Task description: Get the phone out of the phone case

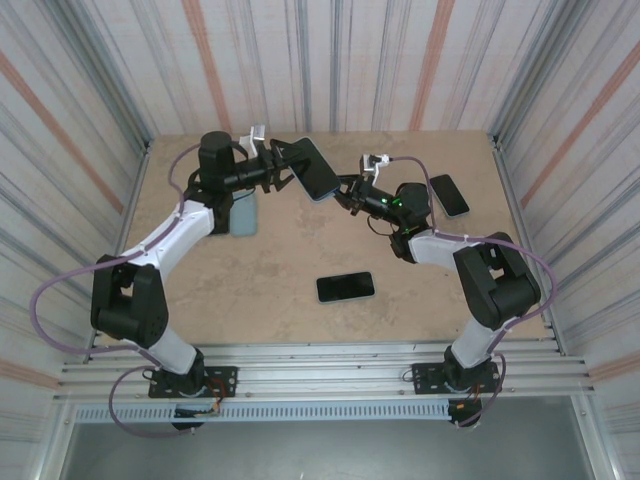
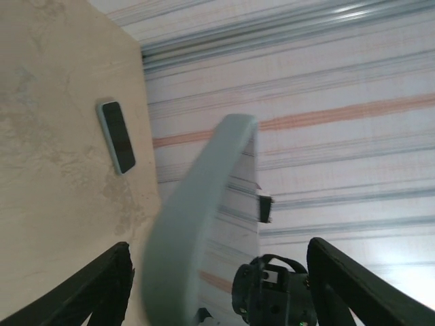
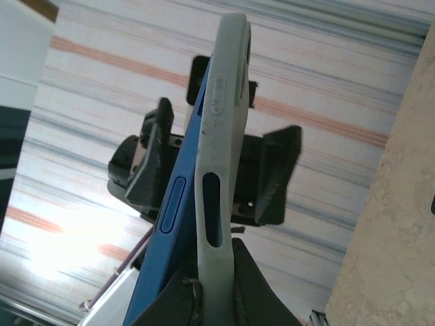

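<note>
While clamped low on phone case point(image 3: 224, 102) by closed right end effector point(image 3: 207, 291), with left end effector point(image 1: 287, 168) gaping astride: judge case bendy, phone point(image 3: 170, 217) rigid, slick; pinch its long edges.

Your phone case point(image 1: 315, 168) hangs above the table's point(image 1: 290, 250) rear middle, with the left gripper point(image 1: 283, 166) at its left end and the right gripper point(image 1: 350, 192) at its right. On the table, one phone point(image 1: 345, 287) lies in front of the case, another phone point(image 1: 449, 195) to its right, and a flat case or handset point(image 1: 243, 213) to its left.
</note>
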You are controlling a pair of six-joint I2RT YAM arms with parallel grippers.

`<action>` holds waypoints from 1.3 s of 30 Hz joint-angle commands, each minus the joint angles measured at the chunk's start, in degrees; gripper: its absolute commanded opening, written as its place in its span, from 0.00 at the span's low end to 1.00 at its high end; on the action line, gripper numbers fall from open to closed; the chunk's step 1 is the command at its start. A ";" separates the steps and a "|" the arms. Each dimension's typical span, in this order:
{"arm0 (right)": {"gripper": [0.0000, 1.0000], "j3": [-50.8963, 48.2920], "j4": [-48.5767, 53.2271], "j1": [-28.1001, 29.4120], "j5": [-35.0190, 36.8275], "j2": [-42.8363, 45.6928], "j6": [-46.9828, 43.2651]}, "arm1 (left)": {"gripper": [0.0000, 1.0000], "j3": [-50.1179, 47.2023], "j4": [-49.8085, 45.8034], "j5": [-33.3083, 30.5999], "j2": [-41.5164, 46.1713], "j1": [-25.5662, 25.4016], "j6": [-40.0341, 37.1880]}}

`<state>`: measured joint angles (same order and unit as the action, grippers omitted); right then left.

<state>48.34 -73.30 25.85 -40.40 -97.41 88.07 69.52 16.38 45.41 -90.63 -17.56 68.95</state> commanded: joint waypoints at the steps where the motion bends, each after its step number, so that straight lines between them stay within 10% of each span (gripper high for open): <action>1: 0.04 1.56 -3.09 -0.30 3.12 -0.07 -0.69 | 0.72 0.26 -5.18 -2.96 3.35 0.52 -4.32; 17: 0.05 3.65 11.79 1.51 19.33 3.13 -13.77 | 0.67 -16.85 -1.01 -22.25 20.45 -8.94 12.52; 39: 0.05 2.97 13.79 6.37 27.61 6.42 -19.41 | 0.50 -14.76 6.60 -36.49 13.80 -19.54 21.90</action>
<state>49.30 -56.71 31.66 -14.50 -94.06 71.11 54.08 19.25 12.27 -75.61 -36.69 88.79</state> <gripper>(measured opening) 0.113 0.498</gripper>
